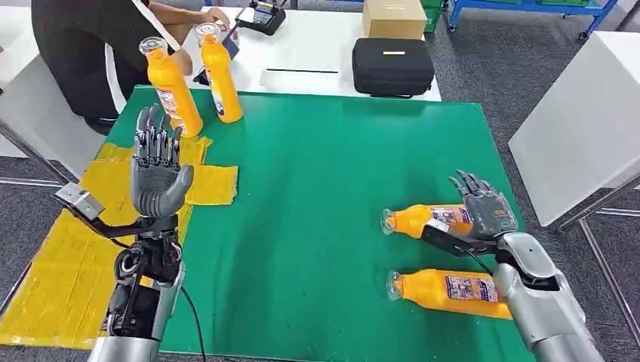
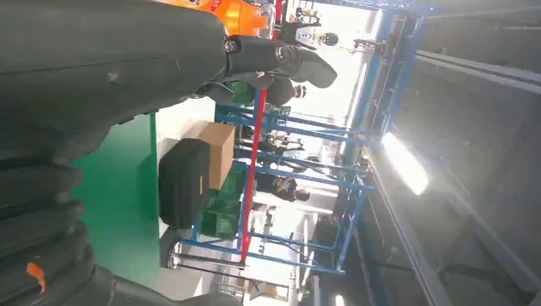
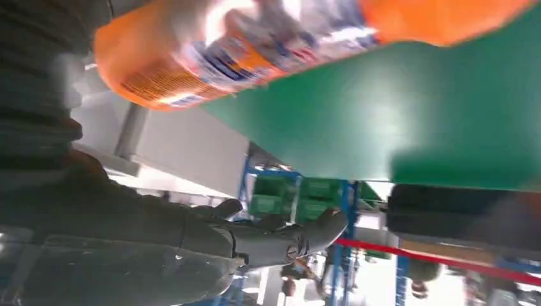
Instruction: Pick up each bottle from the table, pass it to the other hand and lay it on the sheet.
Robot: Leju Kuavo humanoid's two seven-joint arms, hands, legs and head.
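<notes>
So the green table mat (image 1: 317, 211) has four orange plastic bottles with printed labels on it right now. Two of them stand upright at the far left corner, the nearer-left upright bottle (image 1: 173, 87) and the other upright bottle (image 1: 220, 72) just beside it, both right at the edge of the crinkly yellow sheet (image 1: 68, 249) that covers the left side of the table. The other two are lying on their sides over on the right, well apart from the sheet: the farther lying bottle (image 1: 423, 219) and the closer lying bottle (image 1: 445, 290), caps pointing left. The left hand (image 1: 156, 173) is raised over the yellow sheet with its fingers straight up and spread, holding nothing, just in front of the upright pair. The right hand (image 1: 483, 213) sits at the label end of the farther lying bottle, fingers apart and stretched forward, not wrapped around anything as far as I can tell. Beyond the mat there's a black zip case (image 1: 392, 66) and a cardboard box (image 1: 394, 18) on the white table, plus a person in a dark top (image 1: 83, 45) sitting at the far left corner.
</notes>
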